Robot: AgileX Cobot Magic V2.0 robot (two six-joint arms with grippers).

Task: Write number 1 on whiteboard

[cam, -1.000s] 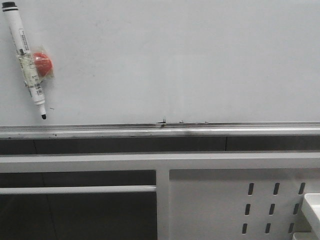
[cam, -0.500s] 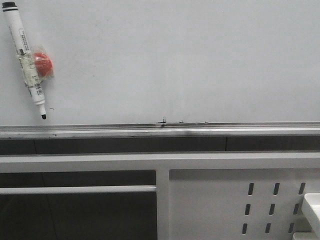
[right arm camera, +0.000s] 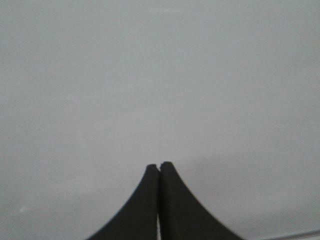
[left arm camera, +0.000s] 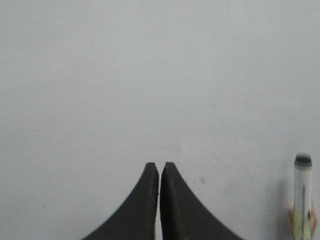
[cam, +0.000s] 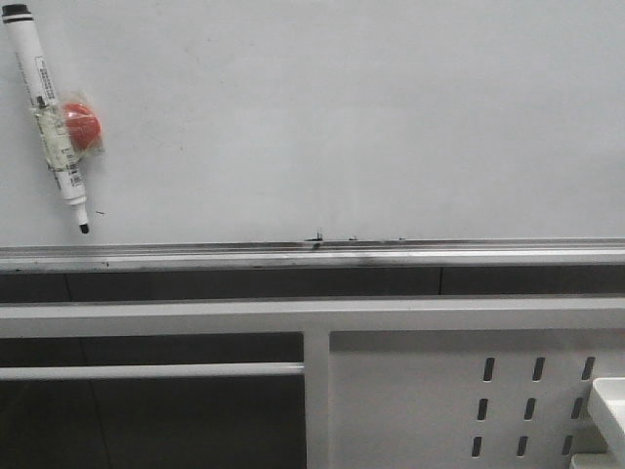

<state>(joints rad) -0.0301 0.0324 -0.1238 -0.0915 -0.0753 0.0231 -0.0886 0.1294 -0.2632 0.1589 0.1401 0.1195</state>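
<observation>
The glossy pale whiteboard [cam: 342, 117] fills the upper front view above its silver rail [cam: 312, 256], a white cylindrical marker [cam: 47, 112] taped to a red round magnet [cam: 82, 125] hanging tilted at its left edge, unmarked, while left gripper [left arm camera: 159, 166] and right gripper [right arm camera: 159, 165] show curved matte-black fingers pressed together.

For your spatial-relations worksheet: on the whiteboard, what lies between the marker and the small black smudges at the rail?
Nothing but bare whiteboard: the front view shows no stroke between the marker and the smudges.
</observation>
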